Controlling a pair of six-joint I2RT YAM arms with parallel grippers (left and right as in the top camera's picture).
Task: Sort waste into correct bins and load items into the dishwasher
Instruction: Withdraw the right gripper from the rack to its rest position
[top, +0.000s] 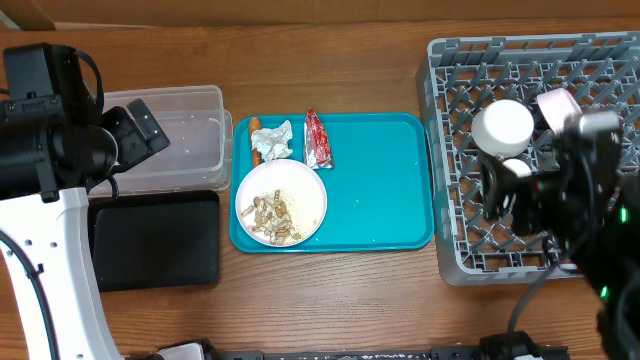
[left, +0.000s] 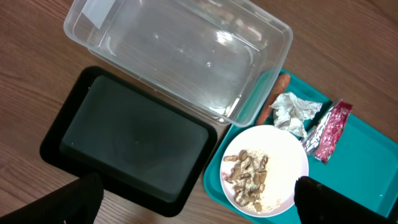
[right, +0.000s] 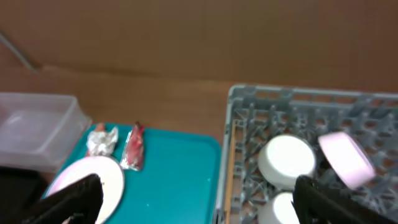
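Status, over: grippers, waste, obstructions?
Left gripper, right gripper open, empty. Napkin, red wrapper, orange piece on teal tray; scraps on plate. Clear tub, black tray empty, unobstructed.

Crumpled napkin, red wrapper and plate of scraps lie on teal tray; bowls sit in grey rack.

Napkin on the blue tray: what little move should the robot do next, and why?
Probably swing the left gripper across toward the crumpled napkin. Its jaws look open and empty. It hangs over the empty clear tub, right beside the teal tray, and the napkin lies at that tray's near corner, not yet binned.
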